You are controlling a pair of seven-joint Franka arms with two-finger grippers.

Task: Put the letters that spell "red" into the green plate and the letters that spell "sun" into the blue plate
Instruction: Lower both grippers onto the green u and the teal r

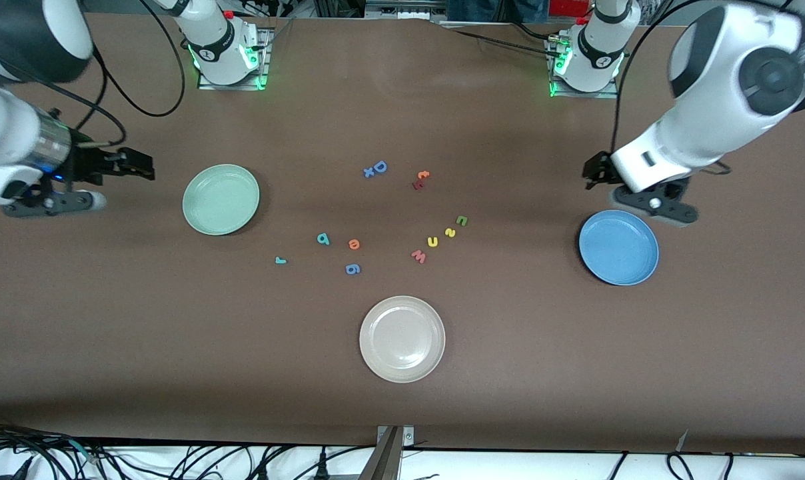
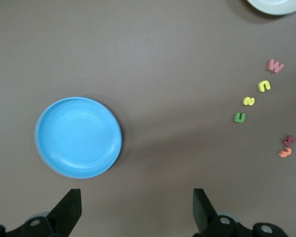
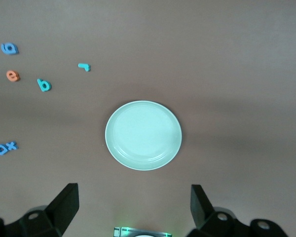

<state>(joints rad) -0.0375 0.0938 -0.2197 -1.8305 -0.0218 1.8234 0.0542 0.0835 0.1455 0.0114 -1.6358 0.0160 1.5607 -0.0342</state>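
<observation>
The green plate [image 1: 220,199] [image 3: 143,135] lies toward the right arm's end of the table, the blue plate [image 1: 618,247] [image 2: 78,137] toward the left arm's end. Both are bare. Between them lie the teal "r" [image 1: 280,261] [image 3: 84,66], teal "d" [image 1: 323,239] [image 3: 43,85] and orange "e" [image 1: 353,244] [image 3: 13,75]. Closer to the blue plate sit the yellow "u" [image 1: 433,241] [image 2: 264,85], yellow "s" [image 1: 450,232] [image 2: 248,101] and olive "n" [image 1: 462,221] [image 2: 240,117]. My left gripper [image 1: 656,205] [image 2: 136,197] hangs open beside the blue plate. My right gripper [image 1: 52,200] [image 3: 134,192] hangs open beside the green plate.
A beige-white plate [image 1: 402,339] lies nearest the front camera. Among the task letters are a blue "g" [image 1: 352,269], a pink "w" [image 1: 418,256], a blue "D" with an "x" [image 1: 376,169] and an orange-and-red pair [image 1: 420,180].
</observation>
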